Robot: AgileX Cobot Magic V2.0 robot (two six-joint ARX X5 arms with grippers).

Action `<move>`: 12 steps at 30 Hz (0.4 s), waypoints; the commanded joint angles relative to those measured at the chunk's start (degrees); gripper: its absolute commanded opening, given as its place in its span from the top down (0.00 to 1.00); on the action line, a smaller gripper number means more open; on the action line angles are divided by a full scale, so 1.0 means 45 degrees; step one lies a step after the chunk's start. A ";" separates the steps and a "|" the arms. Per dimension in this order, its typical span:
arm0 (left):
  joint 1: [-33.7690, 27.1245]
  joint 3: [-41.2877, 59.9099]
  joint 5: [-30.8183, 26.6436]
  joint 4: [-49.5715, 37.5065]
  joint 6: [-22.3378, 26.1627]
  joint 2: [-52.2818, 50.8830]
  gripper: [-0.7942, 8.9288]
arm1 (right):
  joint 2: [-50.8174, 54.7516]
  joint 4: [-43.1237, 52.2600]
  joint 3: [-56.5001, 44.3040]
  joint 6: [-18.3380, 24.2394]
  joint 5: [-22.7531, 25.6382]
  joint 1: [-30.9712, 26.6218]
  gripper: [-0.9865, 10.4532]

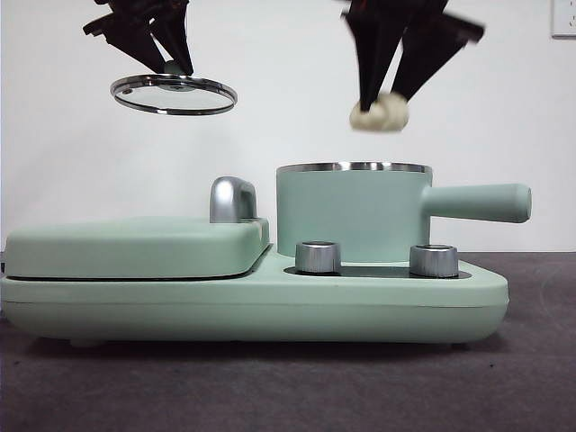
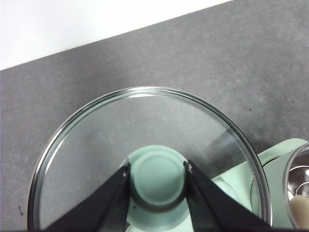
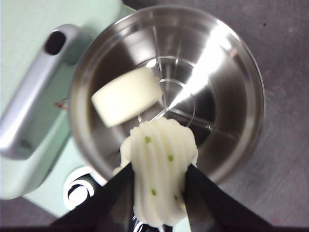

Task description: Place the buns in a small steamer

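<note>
Holding: right gripper (image 3: 159,193), jaws clamped on ridged bun (image 3: 161,169) above steamer (image 1: 351,216); smooth bun (image 3: 126,95) inside. Left gripper (image 2: 158,186) clamped on lid (image 2: 145,159) knob, aloft.

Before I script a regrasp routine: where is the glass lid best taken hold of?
By its green knob, from straight above. The glass lid is flat and thin-rimmed; the raised round knob at its centre is the only graspable part, and the left gripper is clamped across it now.
</note>
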State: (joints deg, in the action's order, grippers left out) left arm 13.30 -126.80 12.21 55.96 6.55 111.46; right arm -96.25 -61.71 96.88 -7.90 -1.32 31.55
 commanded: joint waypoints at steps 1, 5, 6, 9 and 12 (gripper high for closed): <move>0.0049 -0.0500 0.0073 -0.0291 -0.0049 0.0053 0.80 | -0.0991 0.0024 0.0559 0.0821 -0.0034 -0.0068 0.79; 0.0049 -0.0500 0.0073 -0.0291 -0.0049 0.0053 0.80 | -0.1865 0.0107 0.0593 0.1166 0.0257 -0.0214 0.79; 0.0049 -0.0500 0.0073 -0.0291 -0.0049 0.0053 0.80 | -0.2030 0.0155 0.0593 0.1171 0.0466 -0.0219 0.79; 0.0049 -0.0500 0.0073 -0.0287 -0.0049 0.0053 0.80 | -0.2448 0.0345 0.0593 0.1200 0.0636 -0.0233 0.79; 0.0049 -0.0500 0.0073 -0.0291 -0.0049 0.0053 0.80 | -0.2667 0.0461 0.0593 0.1214 0.0627 -0.0238 0.79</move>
State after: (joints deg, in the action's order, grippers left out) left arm 13.30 -126.80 12.21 55.96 6.55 111.46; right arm -107.09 -60.23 98.10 -3.14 1.48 30.04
